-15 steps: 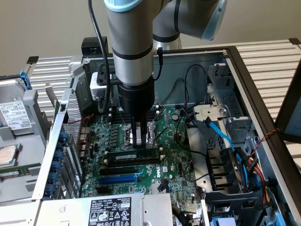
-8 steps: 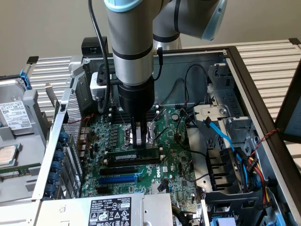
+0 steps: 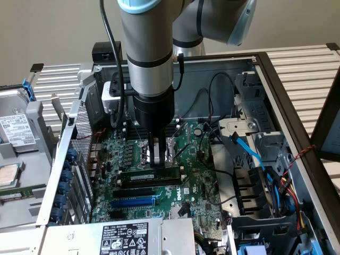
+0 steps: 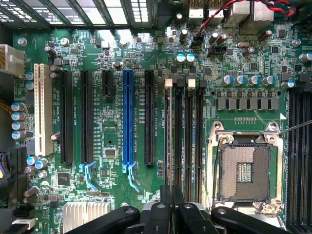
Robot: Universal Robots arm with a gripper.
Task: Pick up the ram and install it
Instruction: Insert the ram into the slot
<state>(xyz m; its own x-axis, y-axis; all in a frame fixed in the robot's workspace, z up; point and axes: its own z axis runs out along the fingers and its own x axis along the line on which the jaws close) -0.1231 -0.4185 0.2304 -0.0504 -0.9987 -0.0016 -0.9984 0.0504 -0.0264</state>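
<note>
The ram, a thin dark green stick with a small white label, hangs level just above the motherboard inside the open computer case. My gripper comes straight down onto its middle and is shut on it. In the wrist view the ram is seen edge-on as a dark line running out from between my fingertips, lying over the first of the black memory slots with white end clips. The empty processor socket lies right beside those slots.
Black and blue expansion slots lie in front of the ram. A blue cable and a drive cage fill the exterior view's right. A hard drive rests outside the case at the left; a labelled metal box sits in front.
</note>
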